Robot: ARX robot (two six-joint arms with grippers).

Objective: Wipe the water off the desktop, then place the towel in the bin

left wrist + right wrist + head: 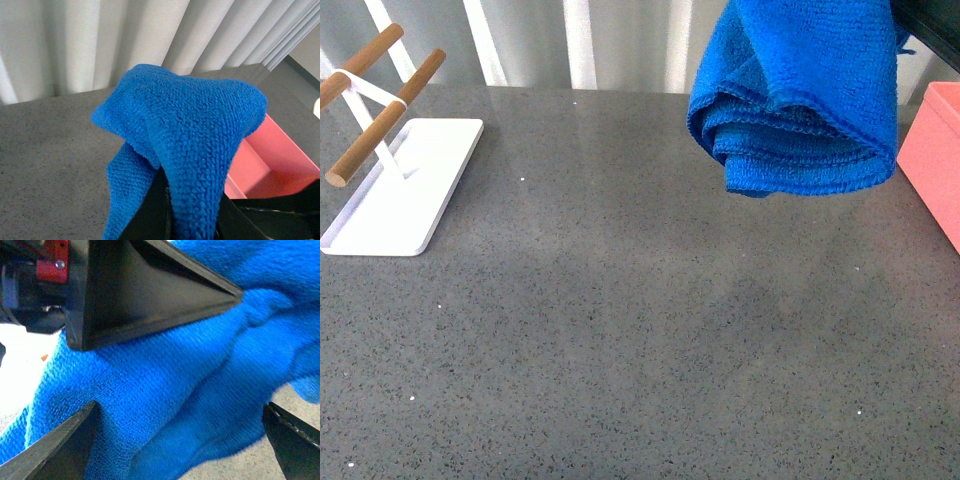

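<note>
The blue towel point(800, 100) hangs bunched in the air over the far right of the grey desktop point(620, 330), close to the pink bin point(935, 150) at the right edge. In the left wrist view my left gripper point(192, 220) is shut on the towel point(190, 130), a fold pinched between its black fingers point(150, 215), with the bin point(270, 165) open beyond it. My right gripper point(180, 440) stands open right beside the towel point(175, 375), its fingertips point(75, 435) wide apart and holding nothing. A black wedge-shaped finger point(150, 285) lies against the cloth there.
A flat white tray with wooden rods point(400, 190) stands at the far left of the desktop. Pale curtains point(100, 40) hang behind the back edge. A dark part of an arm point(930, 25) shows at the top right corner.
</note>
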